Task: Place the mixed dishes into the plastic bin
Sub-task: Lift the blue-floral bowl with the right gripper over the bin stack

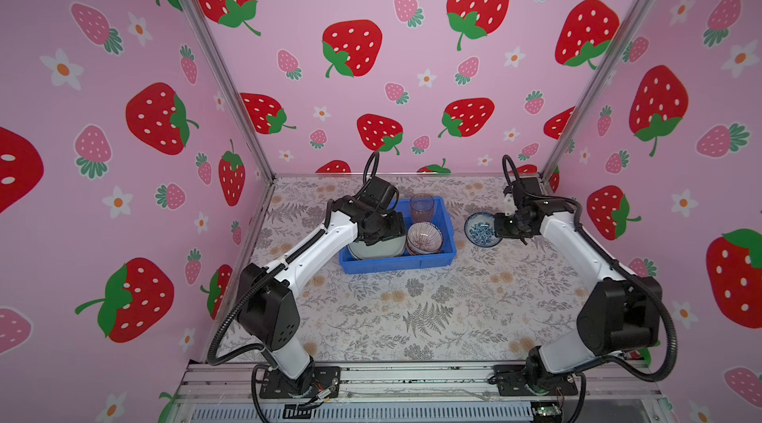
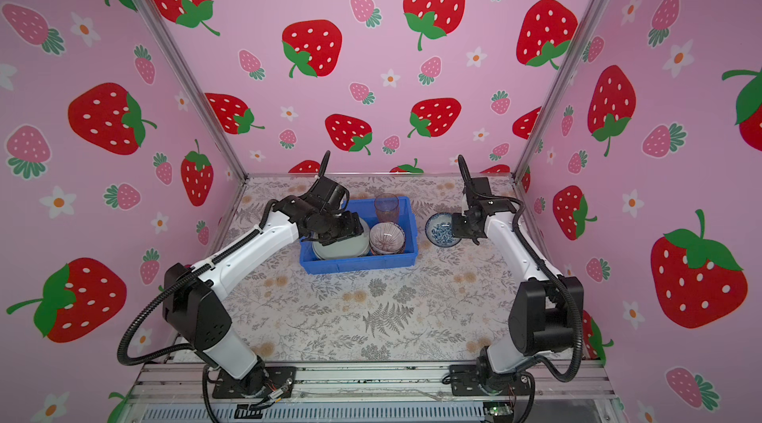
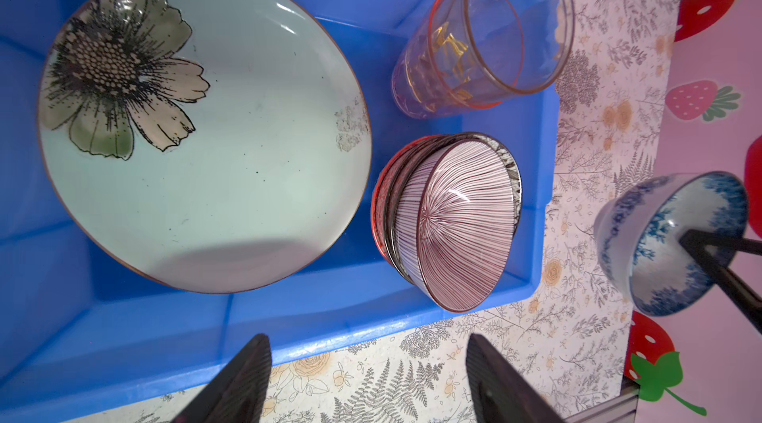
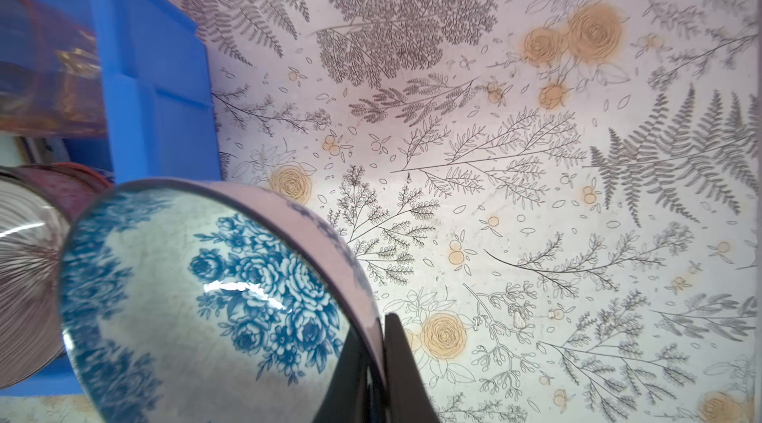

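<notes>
In the bin (image 1: pixel 396 265) mid-frame: plate (image 3: pixel 231 161), glass (image 1: pixel 421 207), stacked bowls (image 1: pixel 424 237); right gripper (image 4: pixel 375 342) pinches the blue bowl (image 1: pixel 480 229) outside; left gripper (image 3: pixel 367 359) wide apart, empty.

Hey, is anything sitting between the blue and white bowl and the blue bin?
Nothing does: only the bare patterned table separates the blue and white bowl from the bin. Inside, though, the bowl stack and the tumbler fill the end nearest it.
</notes>
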